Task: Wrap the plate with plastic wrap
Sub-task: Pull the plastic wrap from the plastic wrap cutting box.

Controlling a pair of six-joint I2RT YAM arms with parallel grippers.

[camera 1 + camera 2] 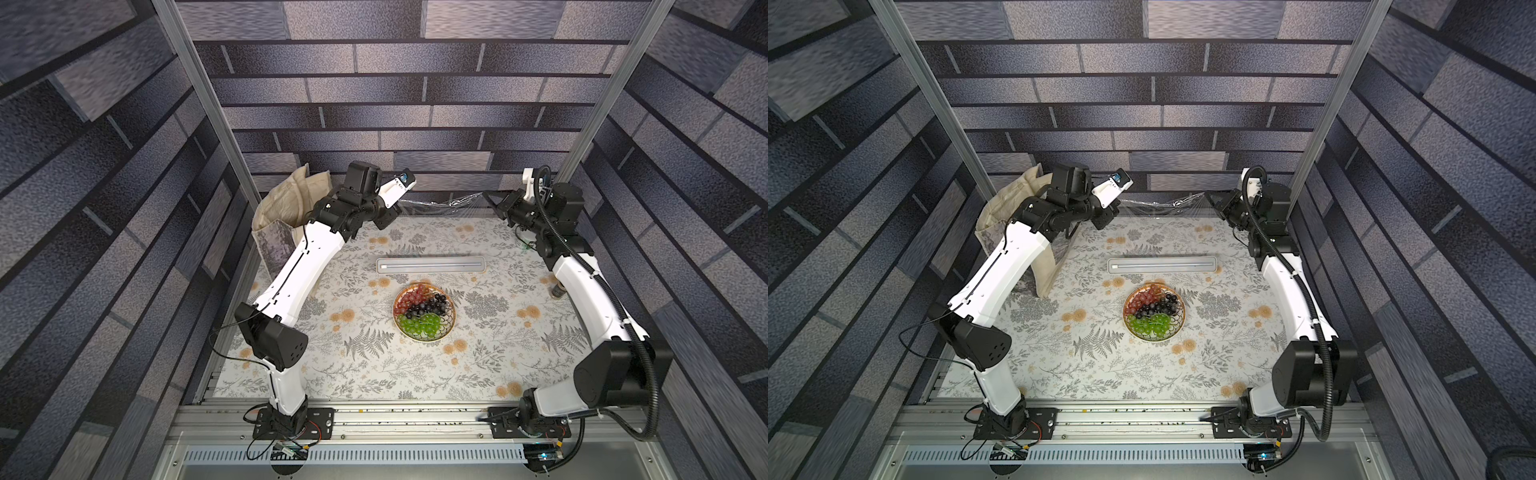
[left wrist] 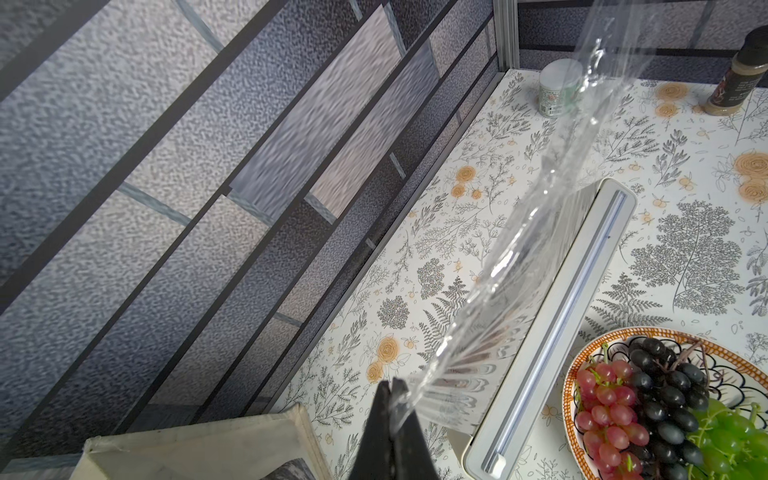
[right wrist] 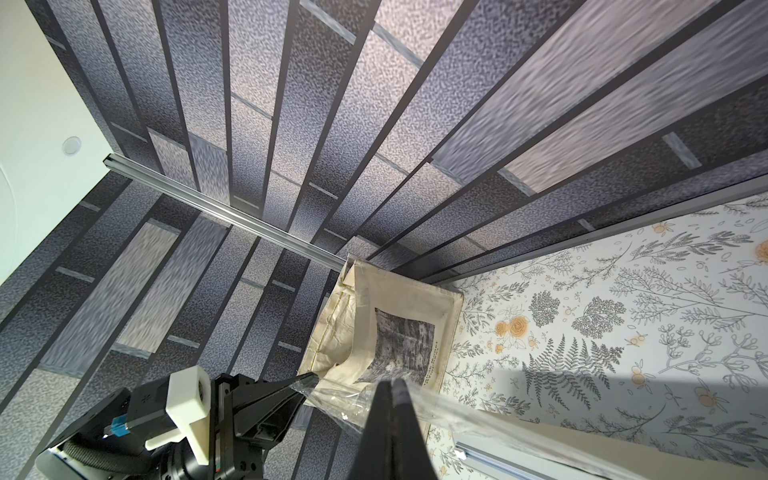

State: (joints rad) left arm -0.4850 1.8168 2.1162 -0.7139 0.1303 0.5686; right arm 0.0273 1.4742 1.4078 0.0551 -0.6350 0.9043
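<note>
Floral tablecloth [image 1: 498,357] beneath plate [image 1: 449,323]; plastic wrap [image 1: 440,204] aloft

Left arm [image 1: 291,270], right arm [image 1: 579,291] raised, outstretched; left tool [image 2: 392,388], right tool [image 3: 394,390] pinched closed.

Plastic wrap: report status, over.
Both shut: left gripper, right gripper, on the plastic wrap, stretched between them aloft. The plate uncovered. The dispenser box lies between wrap and plate.
</note>
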